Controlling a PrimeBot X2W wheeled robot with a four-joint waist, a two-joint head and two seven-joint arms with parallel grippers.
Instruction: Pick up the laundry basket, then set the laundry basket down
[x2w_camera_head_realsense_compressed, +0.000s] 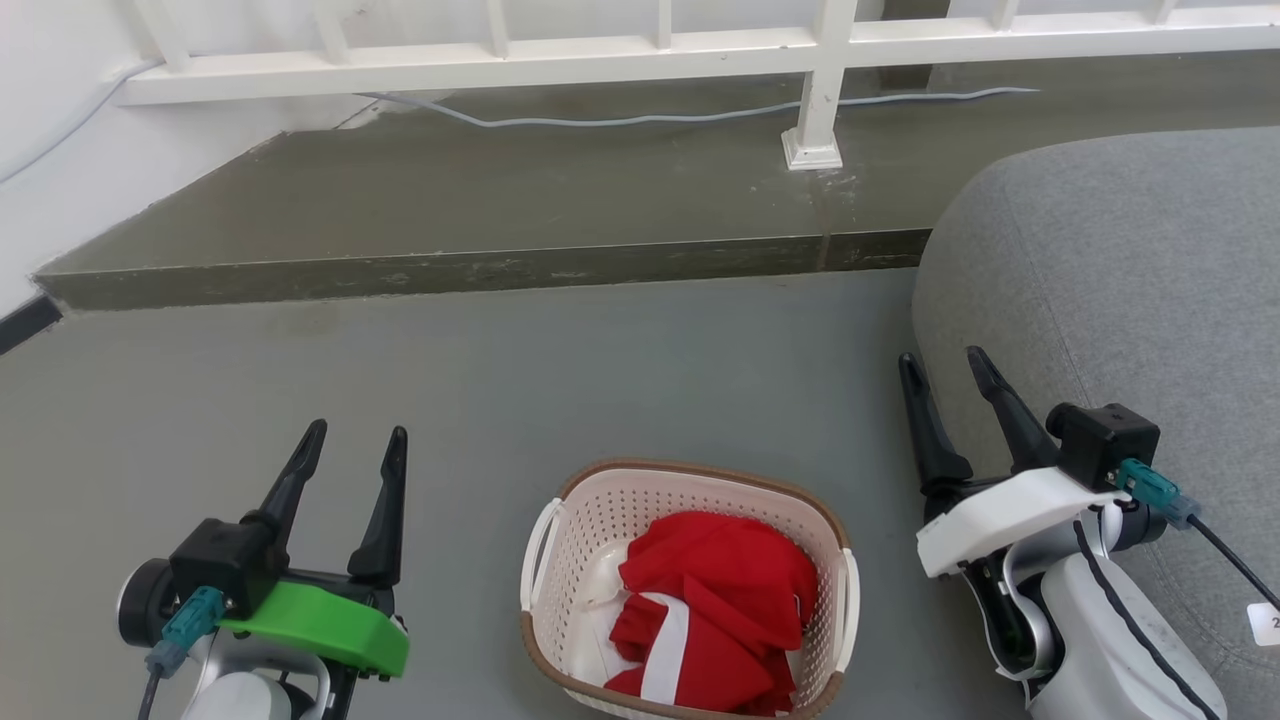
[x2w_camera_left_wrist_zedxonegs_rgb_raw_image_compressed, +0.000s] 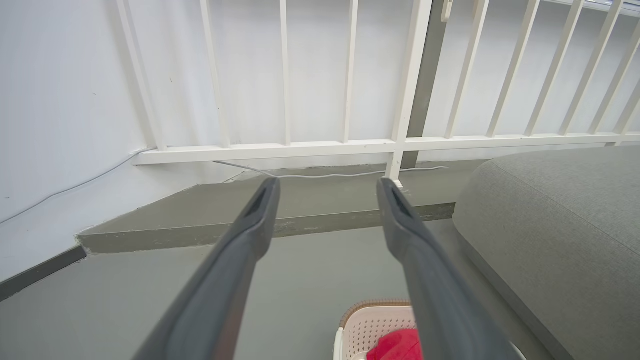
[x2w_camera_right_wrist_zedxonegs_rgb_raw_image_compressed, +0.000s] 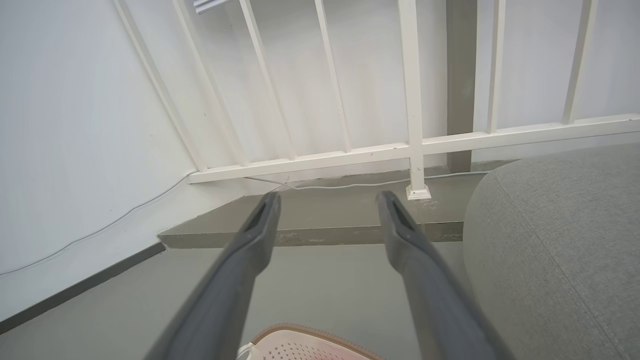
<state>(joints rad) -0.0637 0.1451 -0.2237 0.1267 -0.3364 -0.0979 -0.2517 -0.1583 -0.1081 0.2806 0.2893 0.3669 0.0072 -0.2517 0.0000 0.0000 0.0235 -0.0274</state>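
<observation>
Floor (x2w_camera_head_realsense_compressed: 600, 360), grey and smooth, carries the laundry basket (x2w_camera_head_realsense_compressed: 585, 520) between the left hand (x2w_camera_head_realsense_compressed: 358, 430) and right hand (x2w_camera_head_realsense_compressed: 940, 357), both wide and empty; beyond them, a raised step (x2w_camera_head_realsense_compressed: 450, 200) and white railing (x2w_camera_head_realsense_compressed: 600, 55).

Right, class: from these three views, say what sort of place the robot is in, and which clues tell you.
Probably a living space indoors, perhaps staged. A grey upholstered seat stands on a grey floor, the laundry basket holds red clothing, and a white railing runs along a white wall.
</observation>
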